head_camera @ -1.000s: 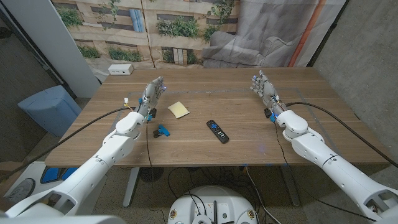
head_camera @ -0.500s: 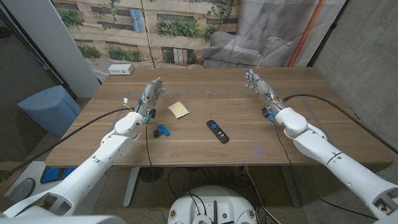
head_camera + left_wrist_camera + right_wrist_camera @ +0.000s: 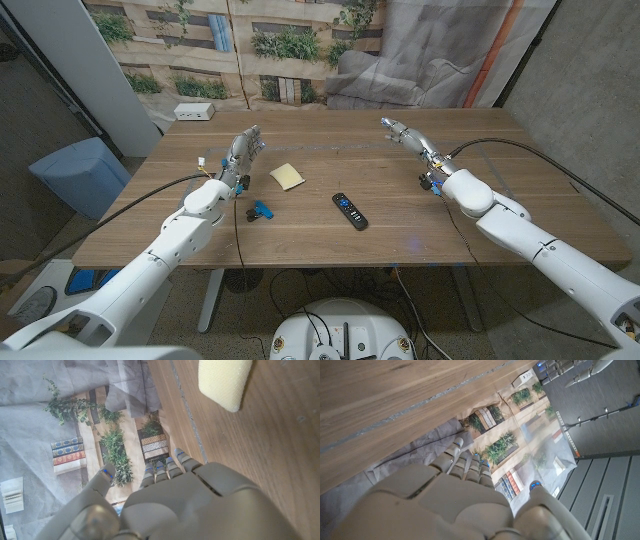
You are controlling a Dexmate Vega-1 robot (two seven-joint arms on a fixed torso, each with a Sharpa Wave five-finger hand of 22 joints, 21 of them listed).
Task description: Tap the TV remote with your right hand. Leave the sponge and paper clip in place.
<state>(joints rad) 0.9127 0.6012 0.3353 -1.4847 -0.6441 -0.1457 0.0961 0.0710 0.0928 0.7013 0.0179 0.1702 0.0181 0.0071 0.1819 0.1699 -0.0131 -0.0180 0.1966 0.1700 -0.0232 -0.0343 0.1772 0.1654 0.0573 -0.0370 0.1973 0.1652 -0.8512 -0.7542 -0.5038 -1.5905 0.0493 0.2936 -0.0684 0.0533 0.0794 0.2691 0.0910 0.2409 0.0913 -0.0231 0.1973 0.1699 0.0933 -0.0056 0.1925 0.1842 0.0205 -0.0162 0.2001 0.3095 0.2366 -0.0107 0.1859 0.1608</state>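
One sponge (image 3: 224, 381) edge cropped.

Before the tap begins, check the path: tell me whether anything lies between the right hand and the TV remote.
Nothing visible does. Only bare wood separates the right hand from the TV remote; the sponge and paper clip lie beyond the remote, toward the robot's left.

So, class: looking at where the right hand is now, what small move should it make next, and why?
Probably swing the right hand toward the robot's left and nearer its body, then lower it over the remote. The hand hovers far back over the table, holding nothing, well clear of the remote. That path should also stay clear of the sponge and paper clip.
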